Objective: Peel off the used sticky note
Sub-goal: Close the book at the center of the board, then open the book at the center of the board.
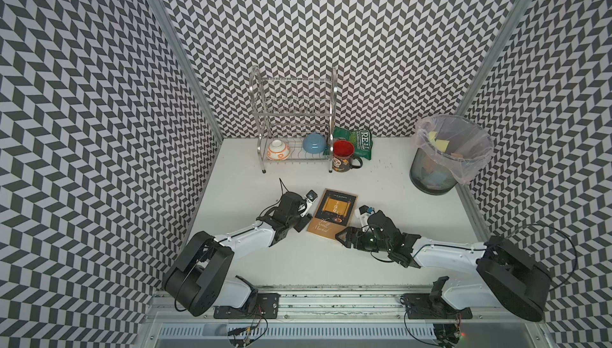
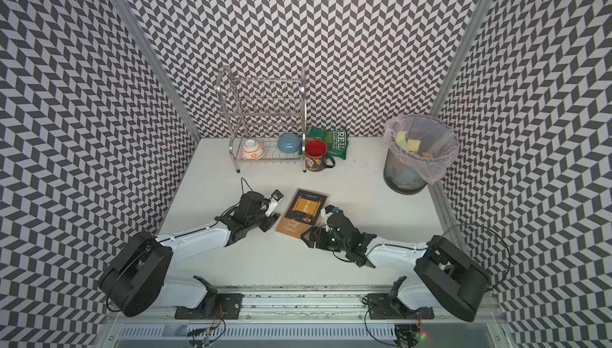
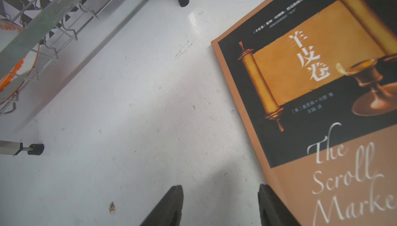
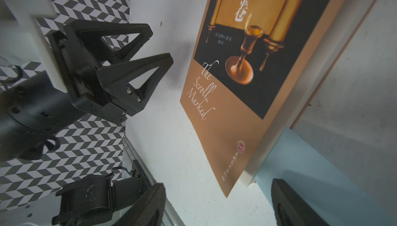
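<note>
Right gripper (image 4: 218, 185) partly hides sticky note (image 4: 305, 166).

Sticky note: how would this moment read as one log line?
left gripper: open, beside book | right gripper: open at book corner | blue sticky note: by that corner, ungripped

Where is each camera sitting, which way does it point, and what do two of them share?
Top views: high over the near edge, looking down at table, book, rack, bin; left arm, right arm whole.
Left wrist: low, beside the book, facing the rack; left gripper tips show, open.
Right wrist: low at the book's near corner, facing the left gripper; right gripper tips show, open.
Shared: both wrist views see the book.
</note>
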`<state>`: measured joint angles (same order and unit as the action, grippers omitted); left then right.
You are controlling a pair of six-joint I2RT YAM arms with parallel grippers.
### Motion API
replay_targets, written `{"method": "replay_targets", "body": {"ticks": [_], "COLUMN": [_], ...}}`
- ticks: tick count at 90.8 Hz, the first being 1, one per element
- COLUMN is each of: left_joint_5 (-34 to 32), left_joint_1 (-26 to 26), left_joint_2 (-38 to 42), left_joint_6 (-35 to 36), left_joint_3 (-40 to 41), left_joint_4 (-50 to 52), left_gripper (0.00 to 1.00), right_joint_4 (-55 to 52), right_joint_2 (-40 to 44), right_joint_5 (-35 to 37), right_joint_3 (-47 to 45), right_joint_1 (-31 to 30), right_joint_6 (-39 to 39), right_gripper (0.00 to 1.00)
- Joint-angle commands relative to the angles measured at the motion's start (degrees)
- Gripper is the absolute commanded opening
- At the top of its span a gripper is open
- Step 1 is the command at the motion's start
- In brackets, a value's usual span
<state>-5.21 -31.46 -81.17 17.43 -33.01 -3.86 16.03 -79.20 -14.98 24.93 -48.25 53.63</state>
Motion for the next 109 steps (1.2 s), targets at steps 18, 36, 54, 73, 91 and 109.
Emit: {"method": "replay_targets", "body": {"ticks": [18, 36, 54, 73, 91, 109], "left_joint_5": [-3.1, -2.4, -2.5, -2.7, -4.0, -4.4], "left_joint_1": [0.4, 0.3, 0.1, 0.0, -0.9, -1.1], "left_joint_2": [-7.3, -7.6, -8.4, -8.9, -9.3, -9.6], "left_joint_6": [-1.5, -1.6, -2.0, -2.0, -2.0, -2.0], "left_joint_3": [-2.6, -3.1, -3.0, -3.0, -3.0, -2.9], "left_joint_4": [-2.0, -1.2, -0.9, -1.0, -1.1, -1.2], "left_gripper": [0.59, 0.59, 0.58, 0.58, 0.57, 0.57], "right_joint_4": [5.3, 5.8, 6.3, 6.4, 5.2, 5.1], "right_joint_2": [-3.2, -4.4, -5.9, -6.1, -5.9, -5.6], "right_joint_5": [0.9, -0.1, -0.2, 0.1, 1.0, 1.5], "right_joint_3": [1.9, 3.1, 3.3, 2.2, 1.8, 0.8], "right_joint_1": [-0.2, -0.3, -0.3, -0.3, -0.3, -0.2], "right_joint_6": [0.8, 0.8, 1.0, 1.5, 1.7, 2.2], "right_gripper": [0.8, 0.8, 0.79, 0.79, 0.79, 0.79]}}
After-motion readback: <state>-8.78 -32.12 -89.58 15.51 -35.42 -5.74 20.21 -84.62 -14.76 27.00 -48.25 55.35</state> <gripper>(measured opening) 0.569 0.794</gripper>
